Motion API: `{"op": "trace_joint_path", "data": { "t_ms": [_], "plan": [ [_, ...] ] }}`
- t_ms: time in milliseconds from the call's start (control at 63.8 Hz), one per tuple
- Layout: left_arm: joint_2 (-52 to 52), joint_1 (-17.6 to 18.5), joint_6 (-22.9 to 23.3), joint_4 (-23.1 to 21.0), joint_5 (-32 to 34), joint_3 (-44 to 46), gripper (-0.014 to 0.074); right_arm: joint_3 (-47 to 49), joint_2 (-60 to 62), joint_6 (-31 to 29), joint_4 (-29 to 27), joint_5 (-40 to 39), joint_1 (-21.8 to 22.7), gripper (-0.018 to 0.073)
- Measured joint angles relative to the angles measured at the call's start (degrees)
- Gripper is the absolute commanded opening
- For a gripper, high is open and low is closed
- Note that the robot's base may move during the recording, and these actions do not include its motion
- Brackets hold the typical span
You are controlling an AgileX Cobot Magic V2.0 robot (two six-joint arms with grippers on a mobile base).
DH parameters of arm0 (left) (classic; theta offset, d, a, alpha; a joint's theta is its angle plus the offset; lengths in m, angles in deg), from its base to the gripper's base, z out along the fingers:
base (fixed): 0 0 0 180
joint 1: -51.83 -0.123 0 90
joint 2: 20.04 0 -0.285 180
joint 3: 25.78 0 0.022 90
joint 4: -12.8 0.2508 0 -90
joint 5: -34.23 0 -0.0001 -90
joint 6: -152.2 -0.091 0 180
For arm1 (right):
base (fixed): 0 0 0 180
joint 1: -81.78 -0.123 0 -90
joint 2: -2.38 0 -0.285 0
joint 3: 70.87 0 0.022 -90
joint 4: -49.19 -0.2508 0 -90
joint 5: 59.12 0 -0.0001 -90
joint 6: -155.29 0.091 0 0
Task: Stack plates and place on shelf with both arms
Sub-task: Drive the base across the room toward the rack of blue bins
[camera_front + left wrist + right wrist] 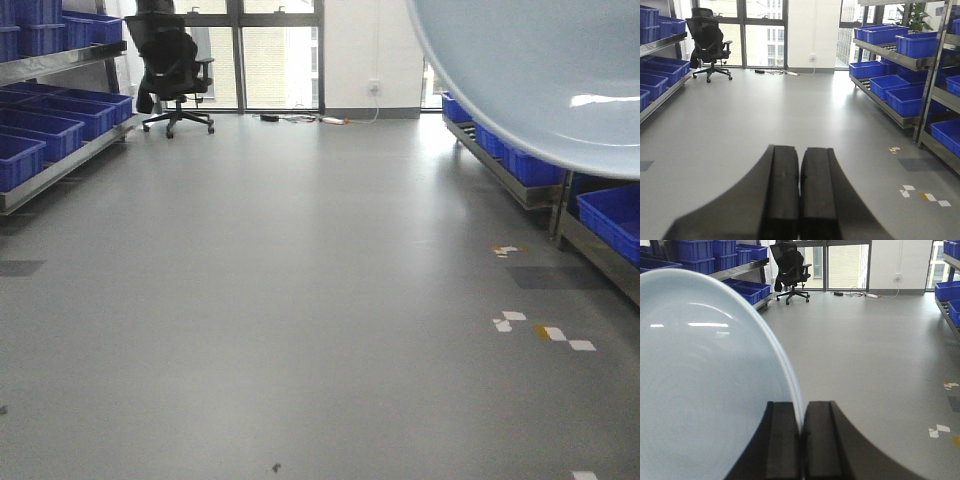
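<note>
The black office chair [790, 267] by the far window is one thing all three views share, so it serves as the marker. In the right wrist view, the right gripper [801, 440] has its jaws pinched on the thin rim of a pale bluish-white plate [705, 390]. The plate stands nearly on edge, in the foreground on the near side of the chair. Its glossy face fills the left half of that picture and covers most of the racks left of the chair. The front-facing view shows the same plate only as a large curved slab in its upper right corner, far to the right of the chair and well above the grey floor [300, 300]. That view shows neither gripper, so it does not reveal what holds the plate. The left wrist view has no plate in it. There the left gripper [800, 200] has its two dark pads pressed flat together with nothing between them, on the near side of the chair and right of it, over bare floor. This view alone gives a clear look at the racks of blue bins [900, 85] right of the chair, which the plate partly covers in the front view. It also shows a potted plant [917, 15] above them. Pale tape marks [545, 332] lie on the floor to the chair's near right.
</note>
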Motion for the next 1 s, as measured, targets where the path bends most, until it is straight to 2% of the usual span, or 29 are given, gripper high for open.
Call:
{"op": "trace_joint_path", "data": {
  "t_ms": [1003],
  "plan": [
    [0.0, 0.0, 0.0, 0.0, 0.0, 0.0, 0.008, -0.1, 0.0, 0.0, 0.0, 0.0, 0.0, 0.0048]
  ]
}}
